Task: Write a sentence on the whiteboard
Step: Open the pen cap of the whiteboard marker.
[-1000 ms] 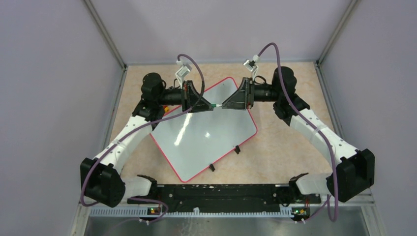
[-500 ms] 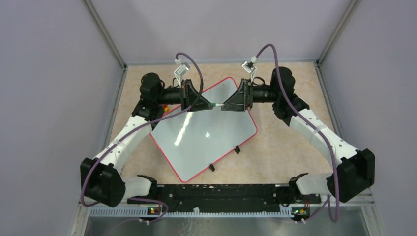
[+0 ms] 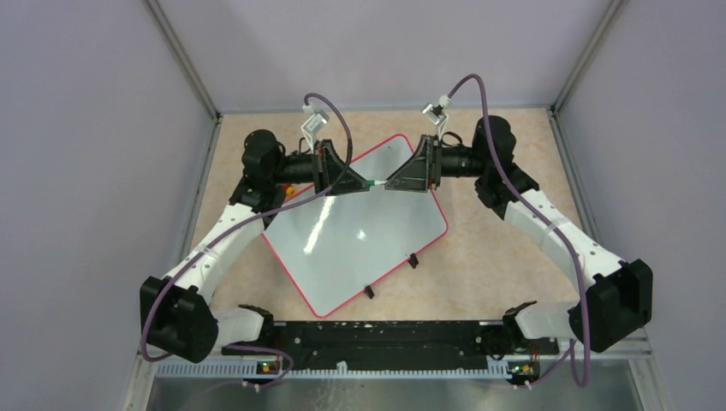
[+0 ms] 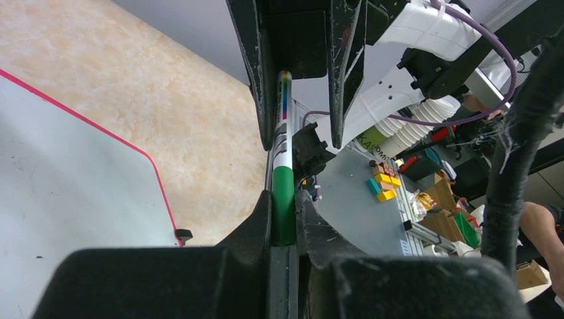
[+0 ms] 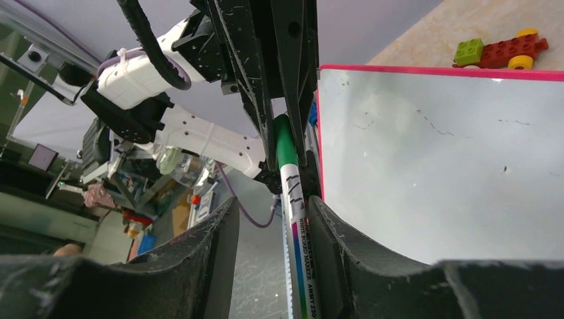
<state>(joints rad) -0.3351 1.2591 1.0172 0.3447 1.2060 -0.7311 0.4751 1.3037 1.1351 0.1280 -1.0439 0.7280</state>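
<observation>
The whiteboard [image 3: 360, 248] lies askew on the table, also in the left wrist view [image 4: 66, 173] and the right wrist view [image 5: 452, 173]. No sentence shows on it, only faint specks. A whiteboard marker [image 3: 375, 183] with a green cap hangs level above the board's far corner, between the two grippers. My left gripper [image 3: 366, 183] is shut on the green cap [image 4: 283, 199]. My right gripper [image 3: 389, 182] is open around the white barrel [image 5: 296, 199], which rests against one finger [image 5: 332, 232].
A red toy-brick car [image 5: 499, 50] with yellow wheels and a green brick lies beyond the board's far left edge, partly under the left arm [image 3: 291, 190]. Two black clips [image 3: 413, 259] sit on the board's near right edge. Cage walls close in the table.
My left gripper has drawn back slightly to the left, so a little more of the marker shows between the two grippers. The right arm has barely moved.
</observation>
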